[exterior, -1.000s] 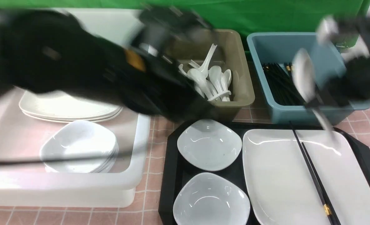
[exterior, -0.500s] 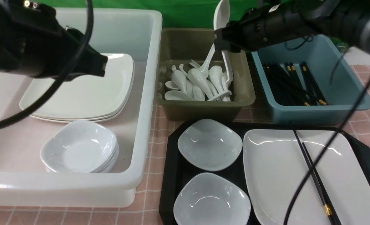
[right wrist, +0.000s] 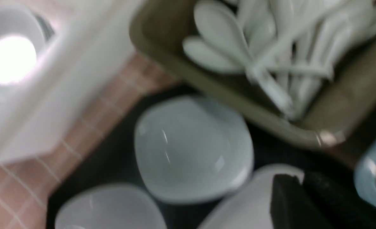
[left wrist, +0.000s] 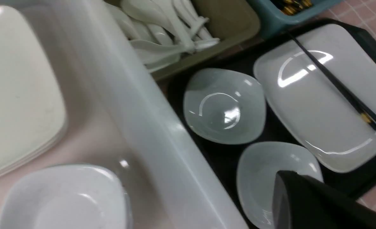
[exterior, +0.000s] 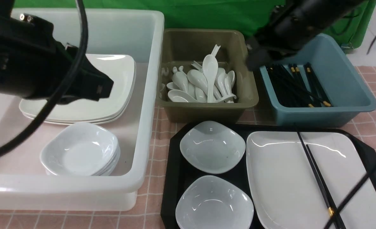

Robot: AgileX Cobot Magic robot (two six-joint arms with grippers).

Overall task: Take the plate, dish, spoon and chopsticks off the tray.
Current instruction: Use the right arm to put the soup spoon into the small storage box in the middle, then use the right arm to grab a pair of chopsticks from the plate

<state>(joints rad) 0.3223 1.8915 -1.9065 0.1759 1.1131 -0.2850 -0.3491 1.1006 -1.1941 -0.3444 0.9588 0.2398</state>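
tray (exterior: 174,165): black, nearest, on the pink checked cloth just right of the white tub (exterior: 146,121).
dishes: near dish (exterior: 214,203) and far dish (exterior: 212,147) sit on the tray's left part.
plate (exterior: 286,187): fills the tray's right part.
chopsticks (exterior: 316,178): lie across the plate, gold bands nearest.
left gripper (exterior: 106,89): fingers closed on nothing, above the tub's stacked plates (exterior: 79,109).
spoon (exterior: 210,71): atop the spoon pile in the olive bin (exterior: 249,95).
right gripper (exterior: 254,62): blurred, between olive bin and blue bin (exterior: 350,82); finger gap cannot be told.
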